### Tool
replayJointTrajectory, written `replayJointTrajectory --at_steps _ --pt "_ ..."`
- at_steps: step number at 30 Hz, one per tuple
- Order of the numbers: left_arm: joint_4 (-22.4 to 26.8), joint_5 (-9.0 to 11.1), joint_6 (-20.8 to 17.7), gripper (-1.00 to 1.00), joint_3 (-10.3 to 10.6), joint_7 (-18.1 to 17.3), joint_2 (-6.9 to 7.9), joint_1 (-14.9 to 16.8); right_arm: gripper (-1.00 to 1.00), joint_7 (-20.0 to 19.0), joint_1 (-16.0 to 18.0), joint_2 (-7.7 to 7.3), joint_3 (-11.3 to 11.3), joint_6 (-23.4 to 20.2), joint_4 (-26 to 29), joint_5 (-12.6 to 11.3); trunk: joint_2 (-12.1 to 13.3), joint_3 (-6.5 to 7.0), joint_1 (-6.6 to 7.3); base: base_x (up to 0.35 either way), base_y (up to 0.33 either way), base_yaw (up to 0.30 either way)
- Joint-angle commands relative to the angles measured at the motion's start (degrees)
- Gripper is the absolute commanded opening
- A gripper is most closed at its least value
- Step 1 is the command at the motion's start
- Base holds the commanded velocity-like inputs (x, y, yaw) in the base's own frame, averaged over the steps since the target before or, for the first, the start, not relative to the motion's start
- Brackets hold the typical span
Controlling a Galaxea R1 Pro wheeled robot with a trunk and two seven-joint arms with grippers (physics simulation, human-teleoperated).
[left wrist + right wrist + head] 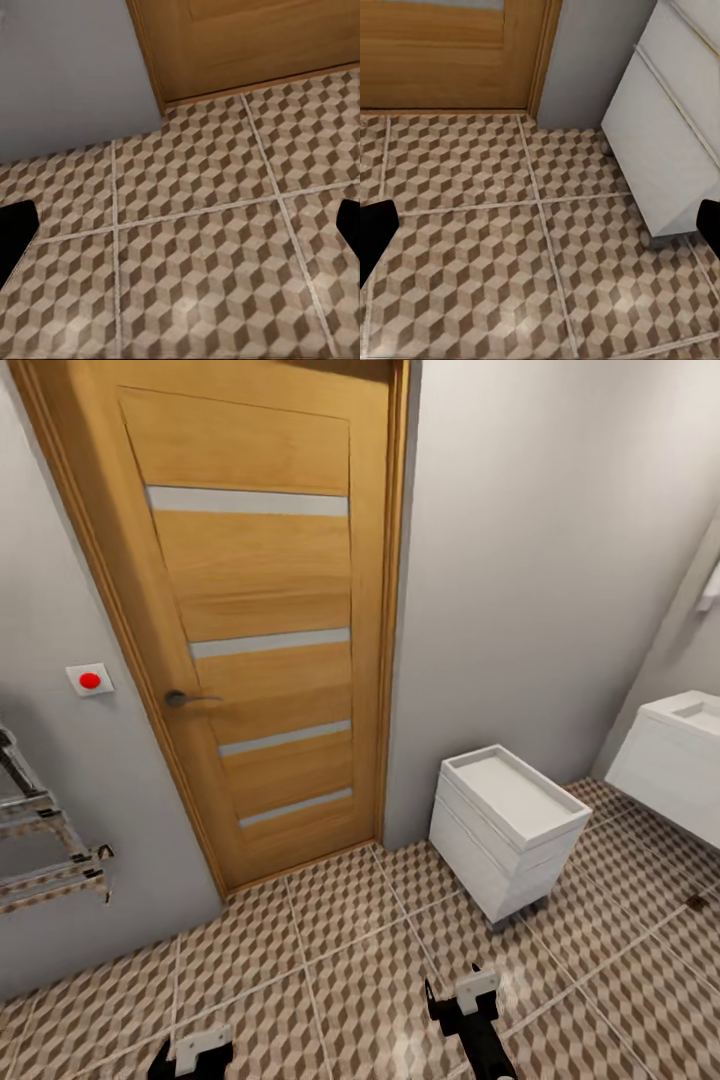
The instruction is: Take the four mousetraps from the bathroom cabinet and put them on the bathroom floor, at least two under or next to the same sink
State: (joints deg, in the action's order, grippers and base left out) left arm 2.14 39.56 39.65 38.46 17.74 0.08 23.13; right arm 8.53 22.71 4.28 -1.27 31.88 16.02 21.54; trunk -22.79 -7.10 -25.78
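Both grippers empty, jaws spread over bathroom floor (195,247); right gripper (462,1000) has white drawer unit (675,127) just beside; risk: clipping it w/ arm while turning.

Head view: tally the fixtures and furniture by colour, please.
Wooden brown: 1, the door
White: 2, the small drawer unit and the sink
Metal grey: 1, the wall rack
Total: 4
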Motion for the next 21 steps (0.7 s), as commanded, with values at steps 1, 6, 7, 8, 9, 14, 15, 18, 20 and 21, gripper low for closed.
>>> replayJointTrajectory --at_steps 1,6,7,8,9,14,15,18,20,21 --pt "0.02 -0.01 -0.01 1.00 0.48 0.54 0.01 0.01 1.00 0.44 0.05 0.02 -0.13 0.11 -0.06 0.62 -0.13 -0.15 0.00 -0.254 0.235 0.248" --pt "0.01 -0.01 -0.01 1.00 0.48 0.54 0.01 0.01 1.00 0.44 0.05 0.04 -0.12 0.11 -0.07 0.66 -0.13 -0.30 0.00 -0.152 0.140 0.248" --pt "0.02 -0.01 -0.01 1.00 0.48 0.54 0.01 0.02 1.00 0.44 0.05 0.06 -0.12 0.11 -0.06 0.65 -0.13 -0.33 0.00 -0.062 0.057 0.248" --pt "0.00 -0.01 -0.01 1.00 0.47 0.54 0.01 0.03 1.00 0.44 0.05 0.08 -0.12 0.11 -0.08 0.64 -0.13 -0.36 0.00 -0.040 0.036 0.248" --pt "0.00 -0.01 -0.01 1.00 0.47 0.54 0.01 0.02 1.00 0.44 0.05 0.09 -0.13 0.11 -0.07 0.63 -0.13 -0.39 0.00 -0.025 0.023 0.248" --pt "-0.02 -0.01 -0.01 1.00 0.47 0.54 0.01 0.03 1.00 0.44 0.06 0.11 -0.12 0.11 -0.06 0.62 -0.13 -0.53 0.00 -0.011 0.010 0.248" --pt "-0.02 -0.01 -0.01 1.00 0.47 0.54 0.01 0.01 1.00 0.44 0.05 0.11 -0.12 0.11 -0.06 0.61 -0.13 -0.56 0.00 -0.004 0.004 0.247" --pt "-0.03 -0.01 -0.01 1.00 0.49 0.54 0.01 0.01 1.00 0.44 0.05 0.11 -0.13 0.11 -0.07 0.61 -0.13 -0.65 0.00 -0.003 0.003 0.247" --pt "-0.03 -0.01 -0.01 1.00 0.48 0.54 0.01 0.03 1.00 0.44 0.05 0.11 -0.13 0.11 -0.06 0.59 -0.13 -0.71 0.00 -0.001 0.001 0.248" --pt "-0.03 -0.01 -0.01 1.00 0.50 0.54 0.01 0.02 1.00 0.44 0.05 0.11 -0.13 0.11 -0.05 0.60 -0.13 -0.73 0.00 -0.001 0.001 0.248"
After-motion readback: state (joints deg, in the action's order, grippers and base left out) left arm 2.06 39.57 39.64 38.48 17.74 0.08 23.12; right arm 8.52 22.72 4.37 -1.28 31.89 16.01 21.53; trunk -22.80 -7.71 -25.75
